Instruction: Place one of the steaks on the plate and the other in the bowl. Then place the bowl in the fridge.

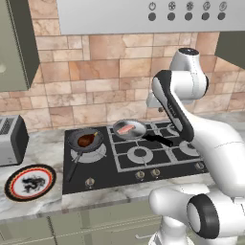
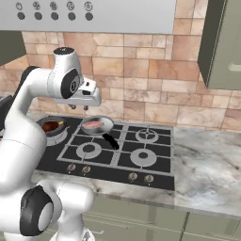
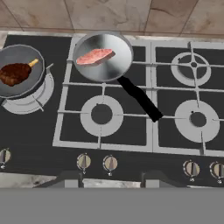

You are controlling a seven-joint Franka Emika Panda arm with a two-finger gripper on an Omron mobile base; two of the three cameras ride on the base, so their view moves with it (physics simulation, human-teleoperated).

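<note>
On the stove (image 3: 131,109), the silver pan (image 3: 103,57) held the pink steak (image 3: 95,56); the dark pan (image 3: 19,71) left of it held the brown steak (image 3: 14,73). My fingers (image 3: 111,178) were spread open.

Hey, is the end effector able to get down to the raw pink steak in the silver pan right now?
Probably yes. The end effector hangs above the silver pan, and the pink steak lies uncovered in it with nothing between them.
</note>
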